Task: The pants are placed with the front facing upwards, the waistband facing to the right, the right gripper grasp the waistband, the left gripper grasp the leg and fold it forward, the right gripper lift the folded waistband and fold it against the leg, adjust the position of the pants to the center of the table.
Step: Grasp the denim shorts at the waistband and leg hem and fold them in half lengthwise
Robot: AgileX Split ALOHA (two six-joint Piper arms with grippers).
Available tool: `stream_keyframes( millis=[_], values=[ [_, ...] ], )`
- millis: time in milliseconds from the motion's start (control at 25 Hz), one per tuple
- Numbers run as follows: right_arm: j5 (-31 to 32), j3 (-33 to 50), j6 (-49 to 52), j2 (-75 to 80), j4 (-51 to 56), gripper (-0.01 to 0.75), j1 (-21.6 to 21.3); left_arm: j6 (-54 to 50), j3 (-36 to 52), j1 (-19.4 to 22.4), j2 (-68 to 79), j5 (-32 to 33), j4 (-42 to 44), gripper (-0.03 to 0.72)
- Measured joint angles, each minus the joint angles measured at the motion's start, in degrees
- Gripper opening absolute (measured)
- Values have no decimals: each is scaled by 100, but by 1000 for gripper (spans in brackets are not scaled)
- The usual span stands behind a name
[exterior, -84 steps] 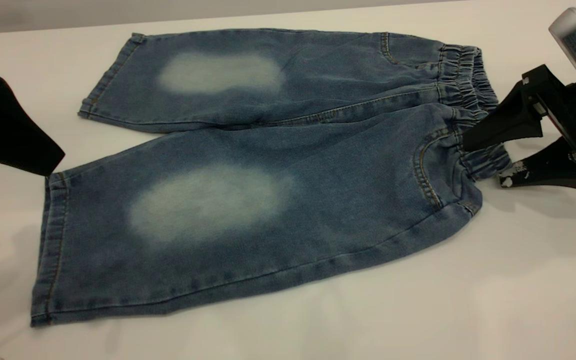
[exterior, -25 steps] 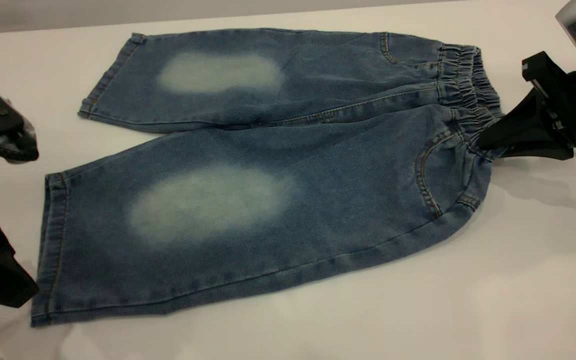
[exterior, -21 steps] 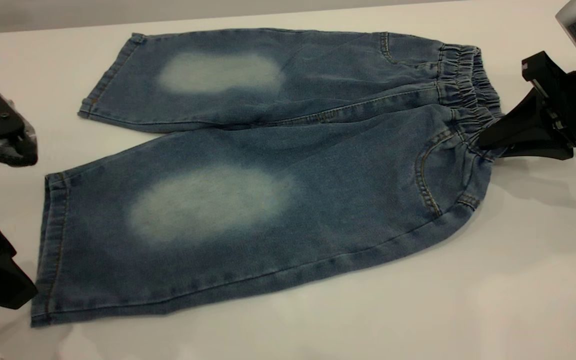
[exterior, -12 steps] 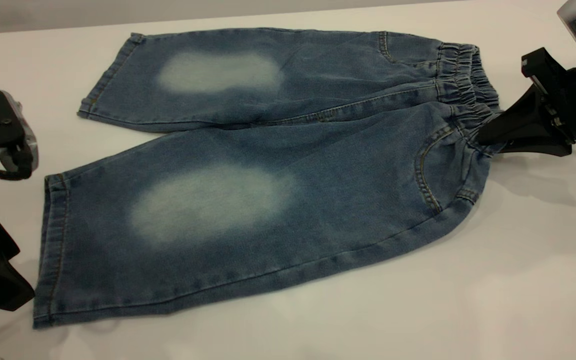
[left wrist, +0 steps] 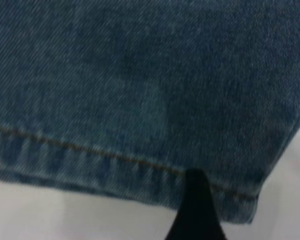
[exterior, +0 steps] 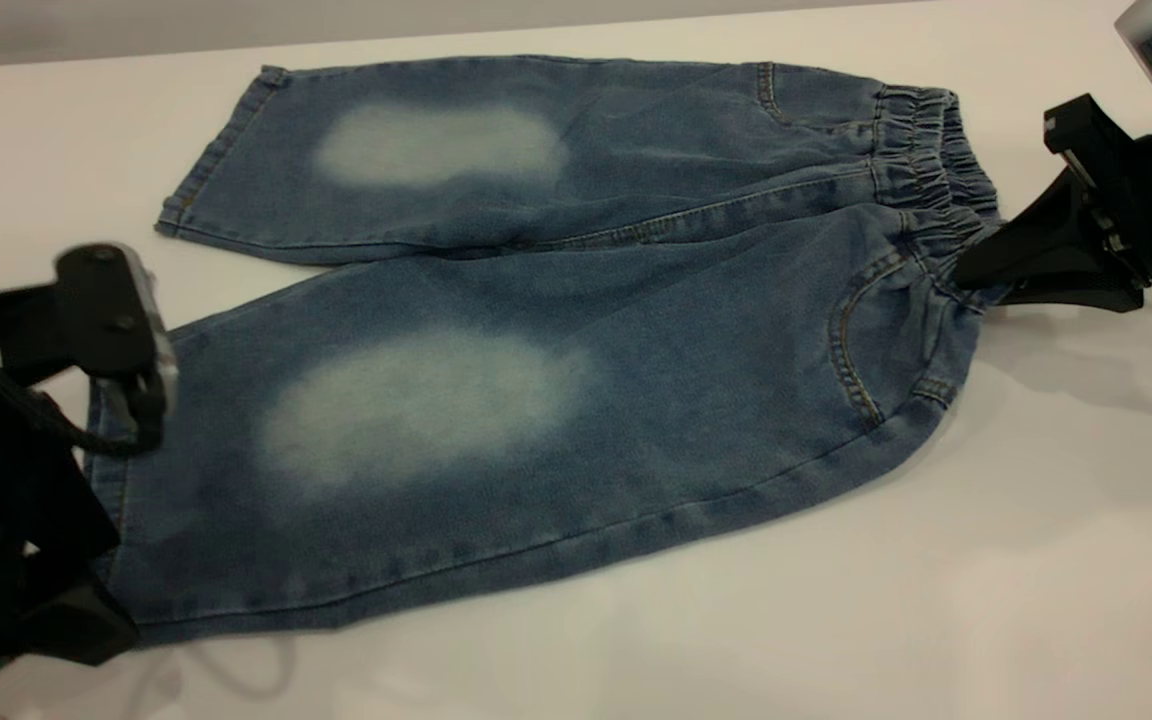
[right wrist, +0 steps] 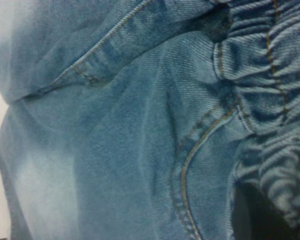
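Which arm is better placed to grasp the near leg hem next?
Left: the left gripper hangs at the near leg hem, while the right gripper is shut on the waistband.

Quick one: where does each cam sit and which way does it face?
Exterior: outside the rig, looking down at the pants on the table; left tool over the near leg hem, right tool pinching the waistband.
Left wrist: on the left arm, looking down at the leg hem; one dark fingertip shows.
Right wrist: on the right arm, facing waistband and pocket seam; dark tool part at the edge.
Shared: all see the pants.
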Motion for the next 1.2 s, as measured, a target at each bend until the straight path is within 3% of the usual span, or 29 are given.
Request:
stream_keyframes(
  millis=[1040, 1200],
  values=[
    [161, 0, 0, 0, -6, 51, 0, 11, 0, -16, 568, -480, 25, 458],
    [180, 0, 0, 0, -6, 55, 0, 11, 0, -16, 574, -505, 25, 414]
  ],
)
